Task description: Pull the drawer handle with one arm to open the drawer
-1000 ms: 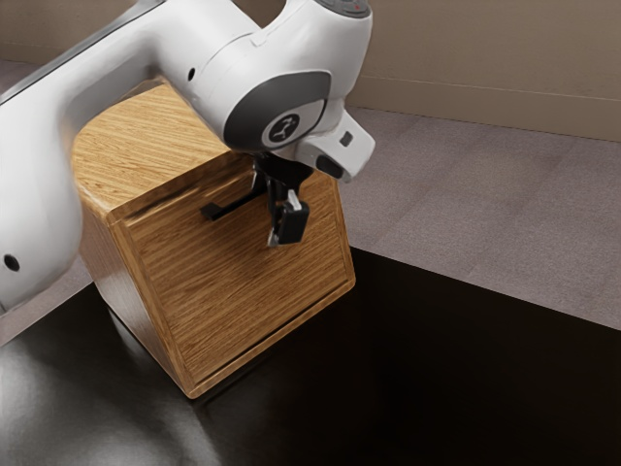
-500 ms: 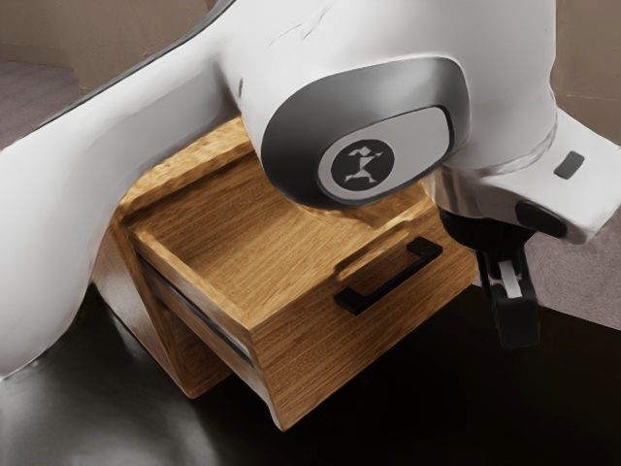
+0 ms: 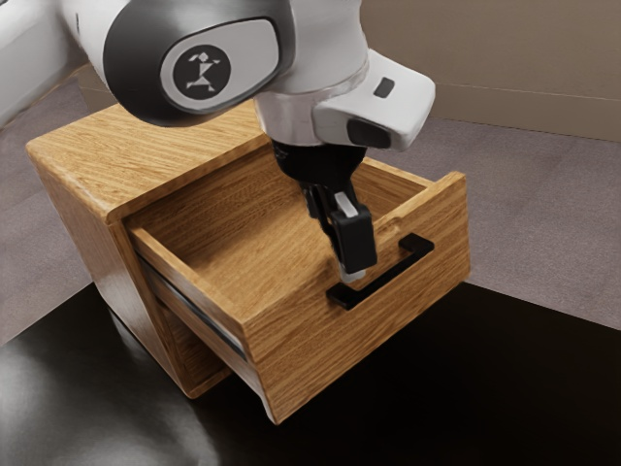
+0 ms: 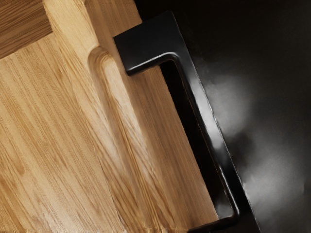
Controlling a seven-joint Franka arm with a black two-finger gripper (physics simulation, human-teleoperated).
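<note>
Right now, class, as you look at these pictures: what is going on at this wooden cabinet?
A robot arm is working at a wooden cabinet that stands on a dark table. The cabinet's drawer stands pulled well out. The arm's tool hangs at the drawer's front edge, right by the black handle. It is not gripping the handle.

No lettering; a white figure emblem marks the arm.
</note>
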